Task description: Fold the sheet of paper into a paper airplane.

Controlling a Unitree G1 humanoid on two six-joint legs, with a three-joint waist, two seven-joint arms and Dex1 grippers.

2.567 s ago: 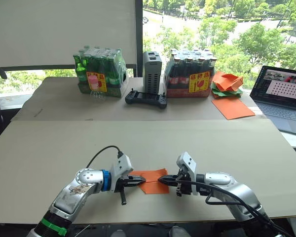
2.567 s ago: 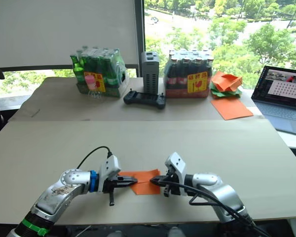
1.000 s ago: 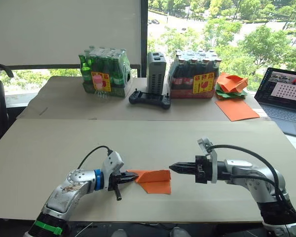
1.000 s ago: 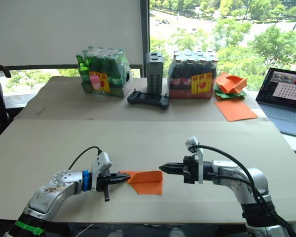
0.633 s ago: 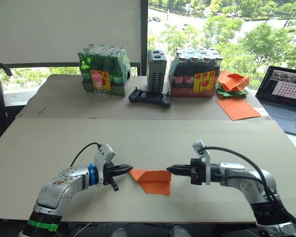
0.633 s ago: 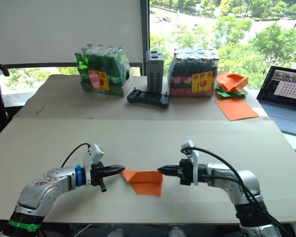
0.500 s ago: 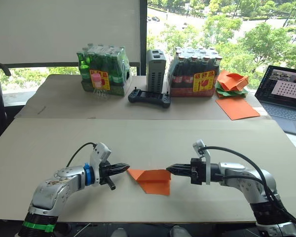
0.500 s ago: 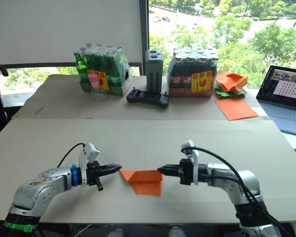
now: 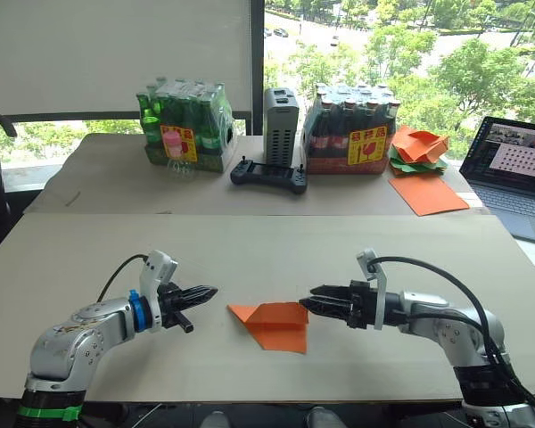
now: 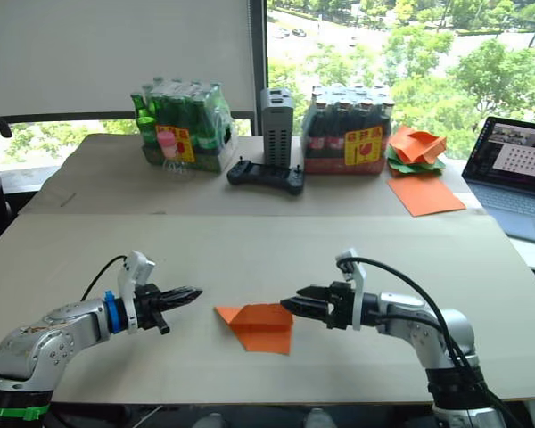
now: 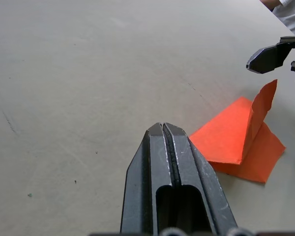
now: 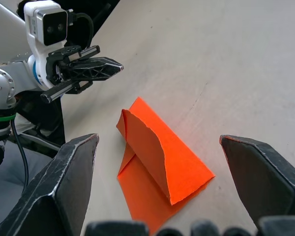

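Left gripper (image 9: 209,291) now clear of paper (image 9: 275,325)

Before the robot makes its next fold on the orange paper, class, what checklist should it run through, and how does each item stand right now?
1. Folded bright-orange sheet of paper lies free on the beige table, no gripper touching it: ok.
2. Right gripper open, fingertips just short of the paper's edge: ok.
3. Left gripper open for a grasp: not ok, its fingers are shut.
4. Left gripper apart from the paper's pointed tip: ok.
5. Paper lying flat: not ok, one flap stands raised.
6. Creases sharp enough: cannot tell.
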